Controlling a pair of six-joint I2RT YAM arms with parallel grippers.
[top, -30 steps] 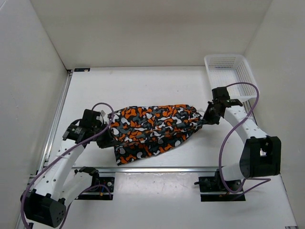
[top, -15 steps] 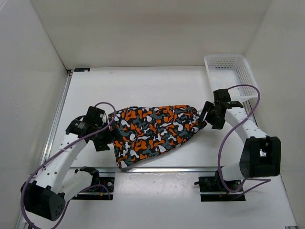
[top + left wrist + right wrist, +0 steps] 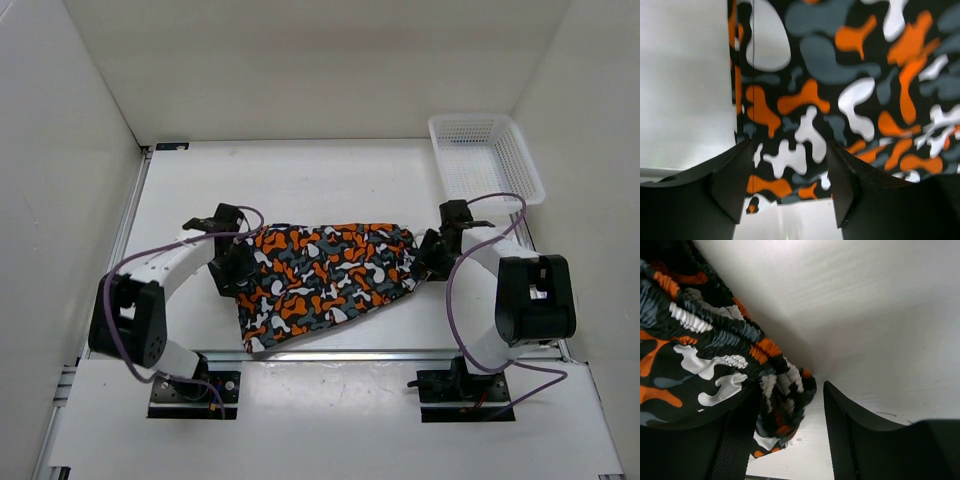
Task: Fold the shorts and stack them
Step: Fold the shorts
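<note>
— White-walled bay, white table [image 3: 300, 180], basket [image 3: 485, 160] at far R corner. Location of shorts [image 3: 325, 280]?

— Mid-table, flat, well apart from basket. Long axis L–R, slightly skewed. Looks folded in half, one layer over the other.

— Position of grippers vs. cloth?

— At L end: left gripper [image 3: 232, 274]. At R end: right gripper [image 3: 424, 260]. One per end, neither nearer overall. Per wrist cams: L fingers [image 3: 730, 185] apart, print flat betw. them, nothing pinched. R fingers [image 3: 840, 440] apart too; bunched elastic waistband [image 3: 715, 335] betw. them, against one finger, gap to the other. No clamp either side.

— Key relation for next move?

— Long axis in line with both grippers, end to end. Judgement: needs either a fresh pinch at one end and a carry over to the other, or a re-grip along a long edge. Not possible with both sets of fingers apart as now.

— Change vs. 1 s ago?

— Then: cloth taut betw. both grippers, ridged lengthwise, narrower. Now: slack, spread wider, down on table. Both arms lowered, elbows closer to bases. Grippers at same ends as before.
</note>
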